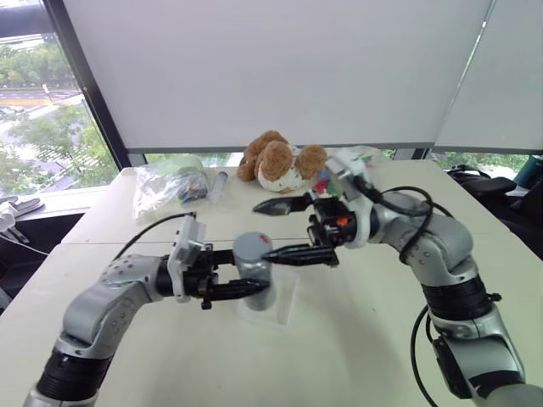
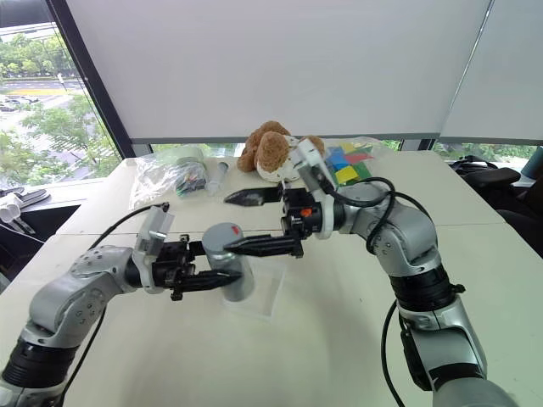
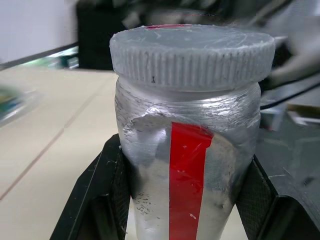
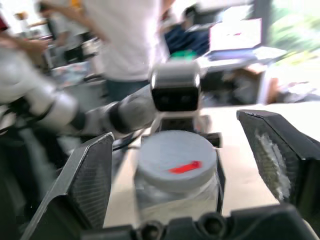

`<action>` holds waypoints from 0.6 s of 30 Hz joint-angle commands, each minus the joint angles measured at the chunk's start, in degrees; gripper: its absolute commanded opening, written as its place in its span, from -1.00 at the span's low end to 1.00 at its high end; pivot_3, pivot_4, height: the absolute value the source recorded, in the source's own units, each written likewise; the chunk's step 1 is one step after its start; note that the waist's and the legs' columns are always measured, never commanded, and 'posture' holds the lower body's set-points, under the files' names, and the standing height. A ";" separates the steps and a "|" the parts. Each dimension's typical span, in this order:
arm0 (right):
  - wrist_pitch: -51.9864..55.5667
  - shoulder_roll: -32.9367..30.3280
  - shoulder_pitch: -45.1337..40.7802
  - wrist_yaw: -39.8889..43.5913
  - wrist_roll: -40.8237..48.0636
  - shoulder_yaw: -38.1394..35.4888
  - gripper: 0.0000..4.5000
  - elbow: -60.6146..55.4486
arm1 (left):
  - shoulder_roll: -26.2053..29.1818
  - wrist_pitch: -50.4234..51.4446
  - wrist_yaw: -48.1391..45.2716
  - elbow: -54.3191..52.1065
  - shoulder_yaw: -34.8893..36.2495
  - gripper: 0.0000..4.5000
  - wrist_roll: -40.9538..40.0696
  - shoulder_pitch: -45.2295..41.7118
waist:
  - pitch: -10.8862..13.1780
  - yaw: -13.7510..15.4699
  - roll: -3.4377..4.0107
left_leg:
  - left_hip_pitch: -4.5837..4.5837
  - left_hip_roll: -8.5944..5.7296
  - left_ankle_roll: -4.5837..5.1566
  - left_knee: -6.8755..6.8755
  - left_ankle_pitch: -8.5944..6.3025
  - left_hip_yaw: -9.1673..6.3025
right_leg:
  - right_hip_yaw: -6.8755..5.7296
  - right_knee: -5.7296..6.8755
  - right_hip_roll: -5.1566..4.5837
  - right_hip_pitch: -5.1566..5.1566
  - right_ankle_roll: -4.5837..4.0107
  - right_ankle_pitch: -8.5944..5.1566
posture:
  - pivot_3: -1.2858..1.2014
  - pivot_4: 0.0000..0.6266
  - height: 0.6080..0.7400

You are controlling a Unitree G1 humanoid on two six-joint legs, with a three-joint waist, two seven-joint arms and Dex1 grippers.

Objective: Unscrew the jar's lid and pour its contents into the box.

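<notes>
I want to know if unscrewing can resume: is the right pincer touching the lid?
Apart. In the right wrist view the right pincer stands wide open, with clear gaps between both fingers and the lid.

— Over the table [image 2: 356,339]: left tool [image 2: 227,273] clamped on the jar [image 2: 229,273], gripping its sides, lid [image 2: 222,236] on top with a red mark.
— And the right tool [image 2: 246,222]?
— Spread wide, lower finger lying just above the lid, upper finger well clear.
— Under the jar?
— Clear box [image 2: 267,297] flat on the table.
— Further back?
— Brown teddy bear [image 2: 270,151], clear plastic bags [image 2: 165,178] to its left, coloured blocks [image 2: 348,163] in a bag on the right.
</notes>
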 commanded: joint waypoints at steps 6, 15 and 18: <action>-0.20 2.00 2.03 -8.12 -4.36 2.67 0.97 -5.34 | -1.01 -3.70 2.66 3.05 0.30 -0.06 4.11 -2.72 | 0.00 0.06 0.00 | -0.01 -0.01 -0.01 0.01 0.01 0.00 | 0.00 0.01 0.00 0.00 -0.01 0.00 | 0.03 -0.52 1.00; 1.53 5.96 -0.66 -13.03 -9.96 7.73 0.97 -1.60 | -3.10 -4.55 1.93 3.14 -2.36 -0.06 5.87 -3.89 | 0.00 -0.06 0.00 | -0.04 0.00 -0.05 -0.02 0.03 0.00 | 0.00 0.02 0.01 -0.06 -0.03 0.02 | 0.03 -0.52 1.00; 1.43 6.85 -1.54 -12.73 -10.02 7.44 0.97 -0.43 | -3.37 -4.72 1.83 2.88 -2.64 -0.06 6.13 -3.64 | 0.00 -0.06 0.00 | -0.04 -0.01 -0.05 -0.01 0.03 0.00 | 0.00 0.02 0.01 -0.06 -0.03 0.02 | 0.03 -0.52 1.00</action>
